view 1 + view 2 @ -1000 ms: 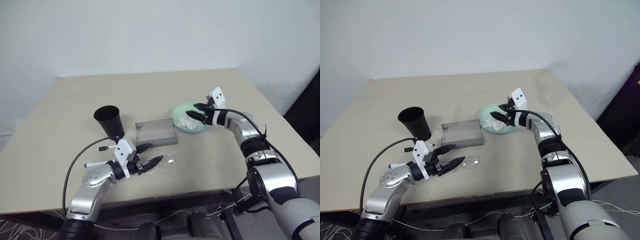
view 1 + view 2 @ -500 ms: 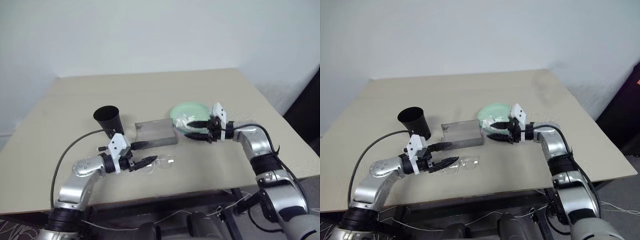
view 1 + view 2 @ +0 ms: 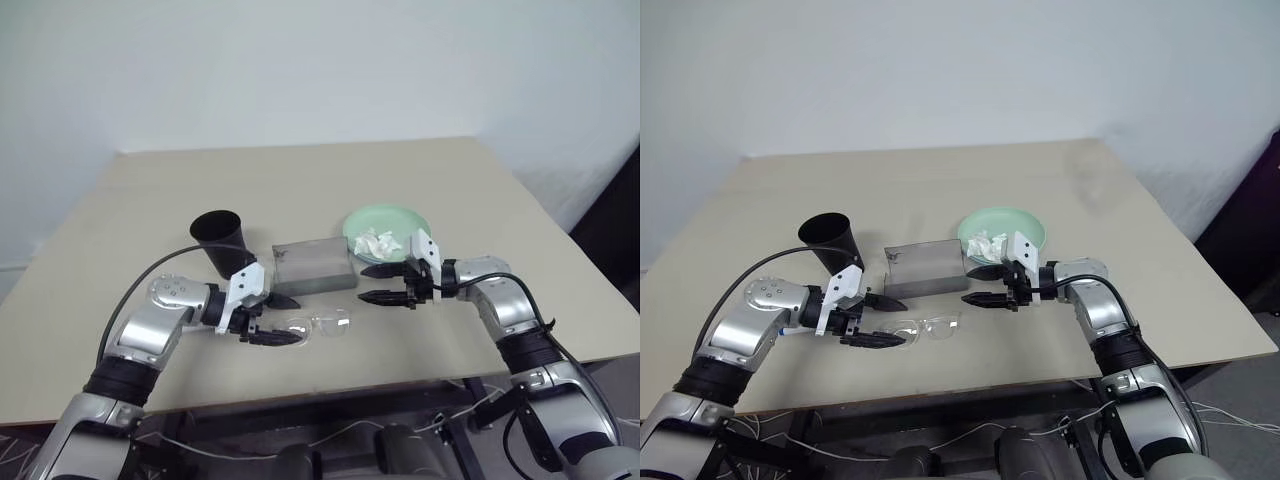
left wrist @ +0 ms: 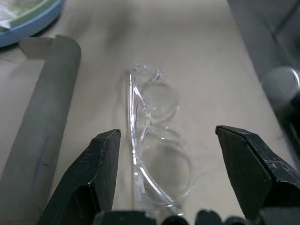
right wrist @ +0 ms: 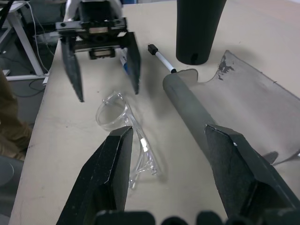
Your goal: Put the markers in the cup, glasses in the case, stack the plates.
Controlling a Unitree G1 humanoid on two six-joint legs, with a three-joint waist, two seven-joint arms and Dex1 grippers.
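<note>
While tissue [image 3: 377, 241] lies in the green plate [image 3: 411, 221], both tools, left [image 3: 277, 320] and right [image 3: 378, 283], gape empty beside the glasses [image 3: 321, 325].

cups: we count one, the black cup [image 3: 222, 241], standing upright just left of the case
cases: we count one grey case [image 3: 313, 266], our landmark
glasses: we count one clear pair [image 3: 318, 326], lying just in front of the case
plates: we count two, stacked right of the case, a mint green plate [image 3: 395, 225] on a light blue plate [image 4: 28, 32]
tissue wads: we count one white wad [image 3: 377, 242], on the plates beside the case
markers: we count two left of the case, a black-capped marker [image 5: 161, 58] and a blue-capped marker [image 5: 123, 60]
grippers: we count two near the case
</note>
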